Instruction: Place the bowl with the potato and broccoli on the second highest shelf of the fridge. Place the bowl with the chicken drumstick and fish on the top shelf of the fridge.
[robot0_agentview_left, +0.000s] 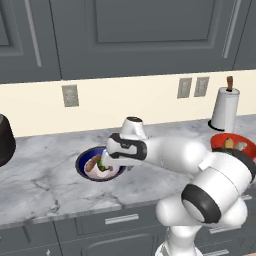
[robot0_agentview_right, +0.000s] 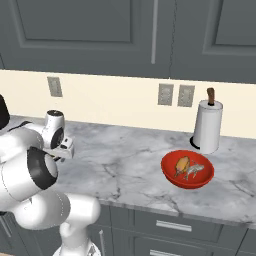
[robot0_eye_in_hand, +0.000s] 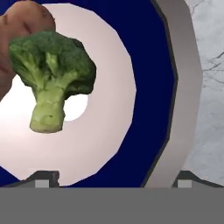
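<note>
The robot's fingers (robot0_eye_in_hand: 113, 180) stand spread wide and hold nothing, their two dark tips rising at the lower edge of the hand view, one tip over the white inside of the bowl with the potato and broccoli (robot0_eye_in_hand: 148, 87), the other just outside its rim, so that the rim passes between them. Whether either tip touches the bowl cannot be told. Inside the bowl, the broccoli (robot0_eye_in_hand: 52, 74) lies with its pale stem toward 6 o'clock in the hand view, and the brown potato (robot0_eye_in_hand: 24, 22) lies touching it at 11 o'clock.

From the left base view, the white arm (robot0_agentview_left: 200, 180) rises at the lower right, bends forward and reaches toward 9 o'clock, its hand hanging low over the near-right part of the blue bowl (robot0_agentview_left: 85, 160) on the grey marble desk (robot0_agentview_left: 45, 185). The bowl sits near the middle of the desk.

Well apart toward 3 o'clock, the right base view shows a red bowl (robot0_agentview_right: 187, 170) on the same desk, with the chicken drumstick (robot0_agentview_right: 182, 163) and the fish (robot0_agentview_right: 196, 170) lying side by side in it. Behind it, at 1 o'clock, a paper towel roll (robot0_agentview_right: 207, 126) stands upright against the cream wall, below dark grey cabinets (robot0_agentview_right: 125, 35).
</note>
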